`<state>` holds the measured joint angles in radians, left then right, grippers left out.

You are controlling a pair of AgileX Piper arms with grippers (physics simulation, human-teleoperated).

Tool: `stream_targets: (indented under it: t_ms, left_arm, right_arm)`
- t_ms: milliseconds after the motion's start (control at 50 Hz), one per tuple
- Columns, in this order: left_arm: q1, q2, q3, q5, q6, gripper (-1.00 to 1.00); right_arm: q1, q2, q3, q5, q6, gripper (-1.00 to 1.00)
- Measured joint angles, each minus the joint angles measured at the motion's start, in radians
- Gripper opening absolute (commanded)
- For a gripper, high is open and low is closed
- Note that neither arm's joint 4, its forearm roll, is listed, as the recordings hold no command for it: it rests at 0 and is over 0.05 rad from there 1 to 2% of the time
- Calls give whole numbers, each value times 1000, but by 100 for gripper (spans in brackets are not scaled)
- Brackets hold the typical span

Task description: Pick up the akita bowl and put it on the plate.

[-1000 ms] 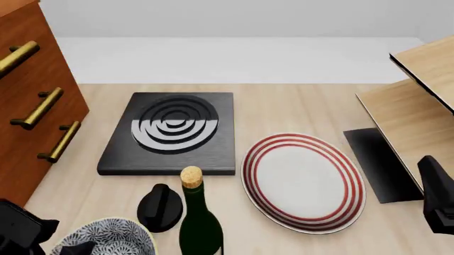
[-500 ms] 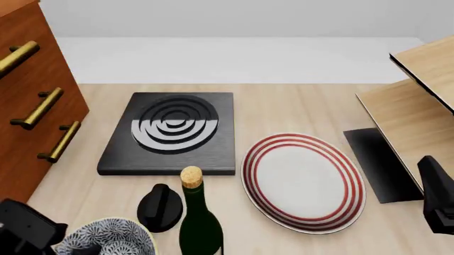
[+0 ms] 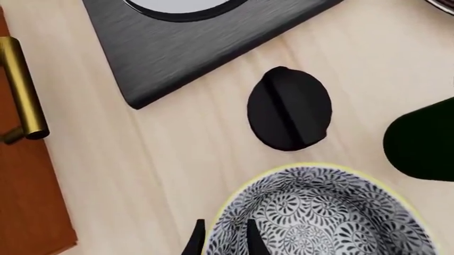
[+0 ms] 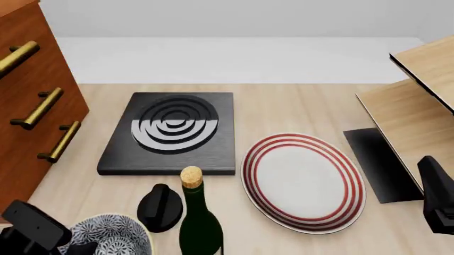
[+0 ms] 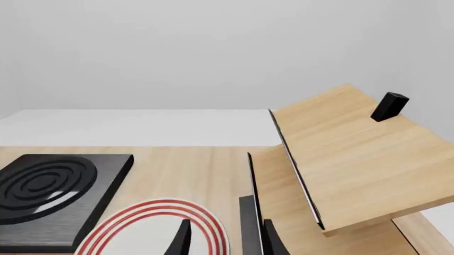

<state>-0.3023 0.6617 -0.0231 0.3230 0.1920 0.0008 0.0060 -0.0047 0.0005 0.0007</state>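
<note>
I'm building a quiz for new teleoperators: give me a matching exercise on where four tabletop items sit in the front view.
Things:
1. akita bowl
2. plate
3. stove
4. bottle

Places:
A. between the black knob and the plate
B. bottom left, at the left gripper
C. right of the bottle, in front of the wooden rack
D. behind the knob, next to the drawer cabinet

Pairs: 1-B, 2-C, 3-D, 4-A

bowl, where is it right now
In the front view the bowl sits at the table's near left corner, just left of the bottle, with the left gripper straddling its rim.
</note>
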Motion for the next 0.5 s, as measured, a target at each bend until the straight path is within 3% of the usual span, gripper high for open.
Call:
stream_targets:
  t_ms: [260,500]
  left_arm:
    - [2,-29,-19,41,41,-100]
    - [26,-182,-80,245,114,-100]
  right_arm:
    - [0,0,0,0,0,100]
    - [0,0,0,0,0,100]
